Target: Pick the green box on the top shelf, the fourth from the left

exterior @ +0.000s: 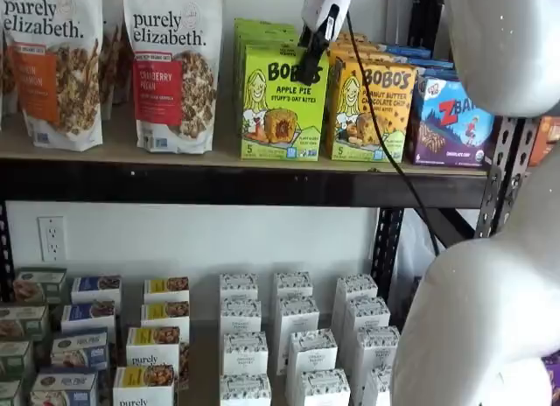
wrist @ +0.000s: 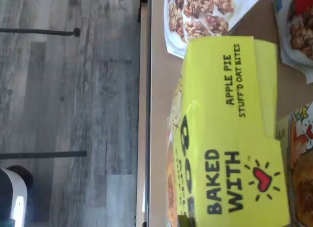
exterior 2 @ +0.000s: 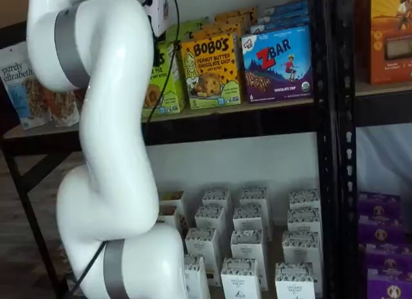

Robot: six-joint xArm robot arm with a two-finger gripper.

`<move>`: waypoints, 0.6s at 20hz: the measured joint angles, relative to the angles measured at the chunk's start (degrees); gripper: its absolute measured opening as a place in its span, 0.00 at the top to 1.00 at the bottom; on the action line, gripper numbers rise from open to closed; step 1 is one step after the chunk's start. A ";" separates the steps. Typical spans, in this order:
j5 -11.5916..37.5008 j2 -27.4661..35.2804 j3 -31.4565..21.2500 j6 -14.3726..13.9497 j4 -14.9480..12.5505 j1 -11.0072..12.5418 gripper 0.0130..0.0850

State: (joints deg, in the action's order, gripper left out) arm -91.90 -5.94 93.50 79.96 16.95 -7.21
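Observation:
The green box (exterior: 282, 104) stands upright at the front of a row on the top shelf (exterior: 219, 157), with "APPLE PIE" on its face. My gripper (exterior: 307, 71) comes down from above, and its black fingers are shut on the green box at its upper right corner. The wrist view shows the box's lime top (wrist: 230, 139) close up on the tan shelf board (wrist: 159, 114). In a shelf view my arm hides most of the green box (exterior 2: 168, 86), and the fingers are hidden there.
An orange-yellow Bobo's box (exterior: 369, 108) stands tight against the green one, then a ZBar box (exterior: 451, 117). Granola bags (exterior: 172, 65) stand on the other side. A black cable (exterior: 376, 117) hangs from the gripper. Small white cartons (exterior: 293, 336) fill the level below. My white arm (exterior 2: 109, 151) stands in front.

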 joint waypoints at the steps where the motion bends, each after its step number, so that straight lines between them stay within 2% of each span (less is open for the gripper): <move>1: -0.06 0.04 0.08 -0.04 -0.16 -0.04 0.78; 7: -1.22 0.46 0.68 -0.15 -0.68 -0.18 0.78; 12: -1.86 0.28 0.59 -0.07 0.02 0.02 0.78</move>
State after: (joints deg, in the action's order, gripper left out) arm -93.76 -5.66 94.10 79.89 16.96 -7.19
